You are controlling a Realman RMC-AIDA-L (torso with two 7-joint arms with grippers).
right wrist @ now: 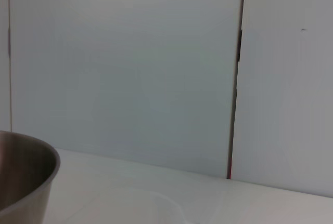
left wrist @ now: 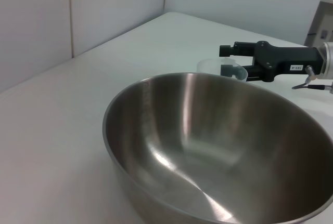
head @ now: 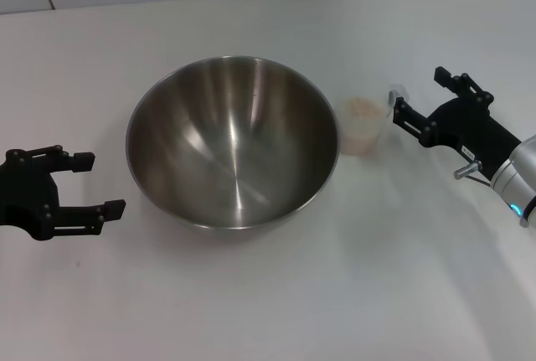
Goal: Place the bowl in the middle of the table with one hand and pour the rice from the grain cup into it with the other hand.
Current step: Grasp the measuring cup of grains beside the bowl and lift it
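Right gripper (head: 416, 99): at 3 o'clock, jaws spread wide, holding nothing, fingertips aimed at the grain cup (head: 365, 125). Cup: upright, just beside the bowl's right rim, holding rice (head: 364, 110). Bowl (head: 233, 141): table (head: 268, 294) centre, mouth up, no contents. Left gripper (head: 94, 183): at 9 o'clock, jaws wide apart, gripping nothing, near the bowl.

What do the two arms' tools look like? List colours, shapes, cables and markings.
The left tool is matte black, with two flat angular fingers, visible screws and cut-outs. The right tool is the same black two-fingered build, carrying a small white label; it sits on a silver cylindrical wrist with a small blue-green light and a thin cable beside a metal stud.
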